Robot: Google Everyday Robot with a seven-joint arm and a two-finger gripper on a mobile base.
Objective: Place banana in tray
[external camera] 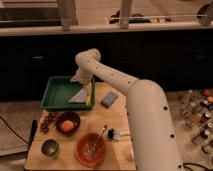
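Looking down at the wooden table (115, 117), you see the white arm (125, 87) reaching across it to the dark-green tray (50, 97) at the far left corner. Your gripper (80, 79) hangs over the tray's right half; you cannot tell from here what state it is in. The banana (88, 99) lies inside the tray along its right rim, beside a pale sheet (78, 96). A blue-grey block (109, 99) sits just right of the tray. Nearer you stand a bowl holding an orange (67, 126), a large orange bowl (90, 149) and a small dark cup (49, 148). Behind the table runs a dark counter front (150, 55), with pale speckled floor (15, 115) around.
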